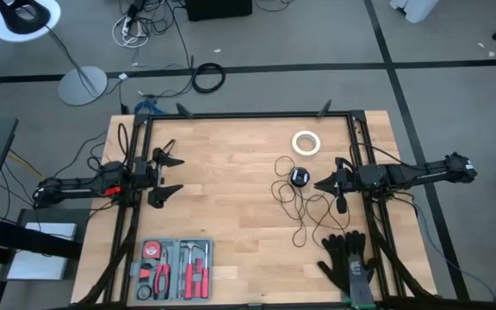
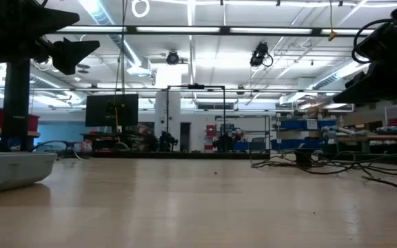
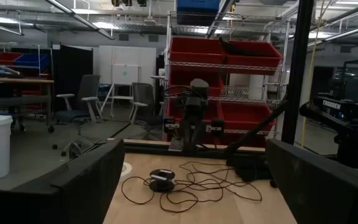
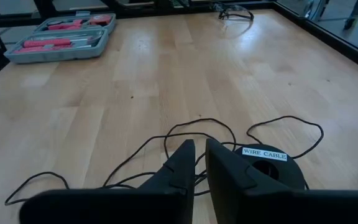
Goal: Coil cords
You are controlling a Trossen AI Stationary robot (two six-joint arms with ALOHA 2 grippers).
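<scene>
Right gripper (image 4: 199,163): fingers drawn nearly together, only a narrow slit between the tips. They stood well above the cord (image 4: 185,134) where its loops passed beside the puck (image 4: 267,163). No strand was pinched between the tips. Seen from above, the right gripper (image 1: 327,182) lay just beside the puck (image 1: 300,177), pointing inward across the tabletop (image 1: 231,172). The right arm reached in level from the right edge, forearm roughly parallel to the surface, wrist well above it.

The puck carried a white label reading WIRE CABLE. The cord (image 1: 304,211) spread from it in loose, uneven loops over the right-centre of the tabletop, one strand trailing toward the front edge. The left wrist view showed the same cord (image 3: 191,186) and puck (image 3: 161,180) lying flat on the wood.

Left gripper (image 1: 164,176): fingers spread wide, holding nothing. It hung over the left side of the tabletop, well apart from the cord, with the arm extended level from the left edge.

White tape ring (image 1: 306,143) lay flat behind the puck, near it but apart. Grey tool case (image 1: 172,269) sat at the front left. Black gloves (image 1: 348,263) lay at the front right, near the cord's trailing end.
</scene>
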